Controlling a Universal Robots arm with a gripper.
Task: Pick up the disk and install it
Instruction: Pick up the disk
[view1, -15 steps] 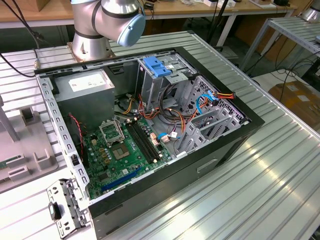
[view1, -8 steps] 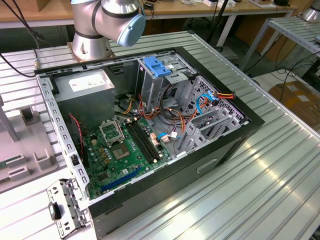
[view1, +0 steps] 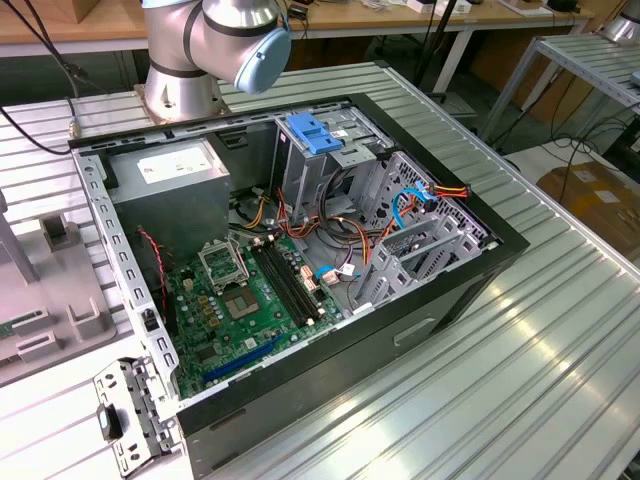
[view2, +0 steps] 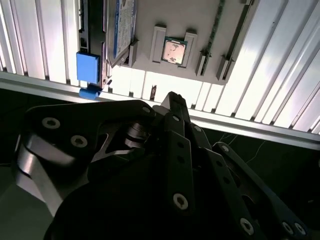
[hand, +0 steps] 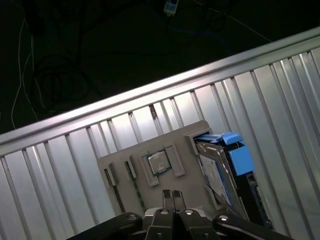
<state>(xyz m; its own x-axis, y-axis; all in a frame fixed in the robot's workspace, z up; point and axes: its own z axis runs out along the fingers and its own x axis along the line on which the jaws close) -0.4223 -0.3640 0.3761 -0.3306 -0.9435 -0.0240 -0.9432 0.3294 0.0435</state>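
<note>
Ribbed aluminium worktop carrying a pale grey moulded parts tray. The disk, a grey-metal hard drive with a white-and-blue label and blue plastic rails, stands on edge in a slot at the tray's end, beside a square processor chip. The black end effector hangs above the tray, fingertips together, empty, apart from the disk. Judged step: approach for pickup, with the open black computer case not yet fitted. A grasp calls for parted fingers straddling the disk.

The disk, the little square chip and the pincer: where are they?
the disk (hand: 216, 176), first wrist view, on its white-and-blue label.
the chip (hand: 159, 162), first wrist view, on its shiny top.
the pincer (hand: 173, 194), first wrist view, between its fingertips.
</note>
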